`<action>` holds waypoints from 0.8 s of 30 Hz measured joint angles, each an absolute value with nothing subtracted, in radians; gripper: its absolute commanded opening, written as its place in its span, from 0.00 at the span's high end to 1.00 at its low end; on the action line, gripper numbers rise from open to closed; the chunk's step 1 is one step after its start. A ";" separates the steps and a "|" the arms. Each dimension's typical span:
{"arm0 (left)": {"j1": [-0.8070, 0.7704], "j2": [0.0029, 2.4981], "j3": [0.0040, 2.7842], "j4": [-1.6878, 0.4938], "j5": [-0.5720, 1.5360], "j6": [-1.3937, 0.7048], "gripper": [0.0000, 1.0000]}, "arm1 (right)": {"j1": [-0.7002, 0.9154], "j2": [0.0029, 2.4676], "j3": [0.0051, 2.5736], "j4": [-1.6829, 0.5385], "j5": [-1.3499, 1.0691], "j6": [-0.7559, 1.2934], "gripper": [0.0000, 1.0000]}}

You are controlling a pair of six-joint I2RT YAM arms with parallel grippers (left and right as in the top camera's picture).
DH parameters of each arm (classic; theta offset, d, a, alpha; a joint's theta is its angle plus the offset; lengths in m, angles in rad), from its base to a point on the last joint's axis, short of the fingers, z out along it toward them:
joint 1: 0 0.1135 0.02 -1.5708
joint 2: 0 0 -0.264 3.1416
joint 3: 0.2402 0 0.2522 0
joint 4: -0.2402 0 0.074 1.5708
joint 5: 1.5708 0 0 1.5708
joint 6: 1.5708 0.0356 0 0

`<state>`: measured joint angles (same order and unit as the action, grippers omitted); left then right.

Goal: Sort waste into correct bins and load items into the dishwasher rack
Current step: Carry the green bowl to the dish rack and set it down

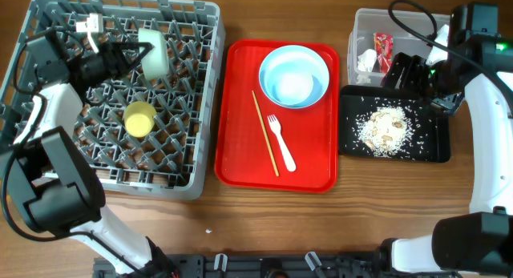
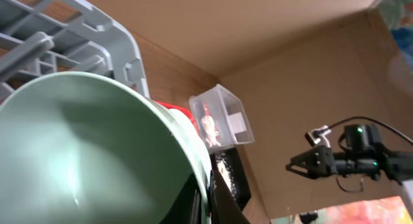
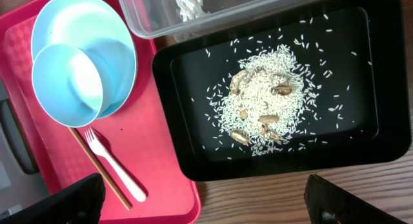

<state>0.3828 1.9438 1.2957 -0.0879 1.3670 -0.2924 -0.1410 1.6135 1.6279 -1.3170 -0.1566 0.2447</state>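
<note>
Grey plastic lies under the left end effector: this is the dishwasher rack. The end effector is closed on the pale green bowl, which stands on edge among the pegs near the rack's far wall. I cannot tell if it already rests on them. In the left wrist view the bowl fills most of the picture, with one dark finger under its rim. Toward the arm's base from this end effector the yellow-green cup sits mouth up, well apart from the bowl, with free peg rows between. The right end effector hangs with its fingers spread wide and holds nothing. It is above the line where the clear tub lies just beside the black tray. Below it the rice scraps make a heap in the tray's middle, with loose grains toward the walls. The tub beyond holds the red wrapper and the tissue. To the rack side of this end effector the red tray lies near the black tray, a thin strip of desk between their edges. It carries the blue bowl on the blue plate, and the fork just beside the chopstick. Bare wood opens toward the right arm's base.
</note>
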 measured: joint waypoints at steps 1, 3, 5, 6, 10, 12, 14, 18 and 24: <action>0.383 1.950 1.296 -0.081 1.385 -0.295 0.96 | -0.141 1.613 1.628 -1.317 -0.157 0.245 0.00; 0.383 1.958 1.296 -0.073 1.411 -0.295 0.96 | -0.141 1.613 1.628 -1.317 -0.157 0.245 0.00; 0.383 1.963 1.296 -0.068 1.421 -0.295 0.96 | -0.141 1.613 1.628 -1.319 -0.157 0.245 0.00; 0.383 1.964 1.296 -0.060 1.421 -0.295 0.96 | -0.141 1.613 1.628 -1.322 -0.157 0.245 0.00; 0.383 1.964 1.296 -0.055 1.389 -0.298 0.95 | -0.141 1.613 1.628 -1.331 -0.157 0.245 0.00; 0.392 1.964 1.296 -0.056 1.374 -0.298 0.91 | -0.141 1.613 1.628 -1.333 -0.157 0.245 0.00; 0.409 1.964 1.296 -0.060 1.359 -0.301 0.82 | -0.141 1.613 1.628 -1.338 -0.157 0.245 0.00; 0.453 1.964 1.298 -0.131 1.266 -0.302 0.63 | -0.141 1.613 1.628 -1.340 -0.157 0.245 0.00; 0.500 1.965 1.298 -0.173 1.146 -0.302 0.03 | -0.141 1.613 1.628 -1.339 -0.164 0.245 0.00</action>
